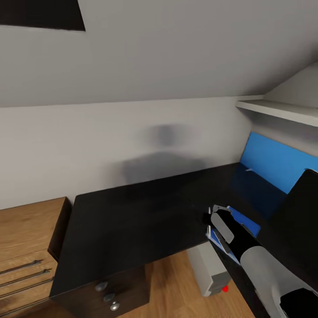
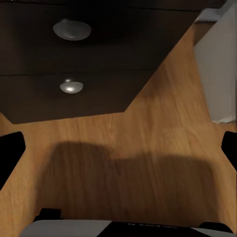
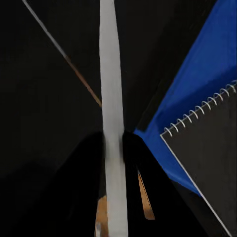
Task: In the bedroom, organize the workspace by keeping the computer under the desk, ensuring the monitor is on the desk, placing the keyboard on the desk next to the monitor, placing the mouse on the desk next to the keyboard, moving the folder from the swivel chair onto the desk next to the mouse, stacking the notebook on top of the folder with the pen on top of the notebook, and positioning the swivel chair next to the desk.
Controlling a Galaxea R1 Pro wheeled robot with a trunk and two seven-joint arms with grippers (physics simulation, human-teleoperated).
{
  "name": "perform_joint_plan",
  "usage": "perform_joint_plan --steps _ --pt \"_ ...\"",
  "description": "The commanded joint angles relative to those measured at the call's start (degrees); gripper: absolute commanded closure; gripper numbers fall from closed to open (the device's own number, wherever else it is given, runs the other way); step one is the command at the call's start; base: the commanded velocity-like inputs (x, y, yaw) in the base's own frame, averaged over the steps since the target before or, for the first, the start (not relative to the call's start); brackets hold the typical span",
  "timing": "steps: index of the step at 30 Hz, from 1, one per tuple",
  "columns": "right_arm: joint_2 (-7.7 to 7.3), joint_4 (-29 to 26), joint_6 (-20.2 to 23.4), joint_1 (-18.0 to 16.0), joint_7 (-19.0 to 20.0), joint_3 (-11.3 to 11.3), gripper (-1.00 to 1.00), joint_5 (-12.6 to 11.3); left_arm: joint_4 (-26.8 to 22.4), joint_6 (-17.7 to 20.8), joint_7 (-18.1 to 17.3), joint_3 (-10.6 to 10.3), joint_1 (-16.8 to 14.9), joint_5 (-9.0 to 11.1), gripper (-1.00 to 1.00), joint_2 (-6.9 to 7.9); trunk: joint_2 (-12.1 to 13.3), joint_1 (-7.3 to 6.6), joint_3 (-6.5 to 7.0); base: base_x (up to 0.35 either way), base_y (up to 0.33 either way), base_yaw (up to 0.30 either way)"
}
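At lower right, the right gripper [image 1: 211, 219], clamped on the pen, needs to bring it onto the notebook.

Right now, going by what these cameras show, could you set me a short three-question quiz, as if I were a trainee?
1. True or false: the left tool has its fingers spread apart above the wooden floor.
2. What is the right tool gripping at the edge of the desk? A) a mouse B) the pen C) a keyboard
3. Fill the gap: the light-grey computer stands ___ the desk.

Key: 1 true; 2 B; 3 under.
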Motion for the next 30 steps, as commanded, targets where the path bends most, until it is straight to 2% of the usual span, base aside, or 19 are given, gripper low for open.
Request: perform_joint_plan --steps 1,14,30 --pt "-0.16 -0.1 0.0 -0.1 -0.5 0.4 1.0 -0.6 0.1 -0.1 -0.5 -0.2 -0.1 0.6 -1.0 -0.01 -0.1 0.02 -0.12 0.0 0.0 -0.231" --pt "-1.45 -0.1 -0.2 -0.1 -0.5 -0.4 1.0 -0.6 0.1 -0.2 -0.6 -0.3 0.0 0.4 -1.0 -0.01 -0.1 0.02 -0.43 0.004 -0.005 -0.182" --pt "-2.27 0.3 -0.3 0.0 -0.1 -0.4 1.0 -0.5 0.1 -0.3 -0.6 -0.3 0.0 0.4 -1.0 -0.01 -0.1 0.02 -0.46 0.037 -0.086 -0.018"
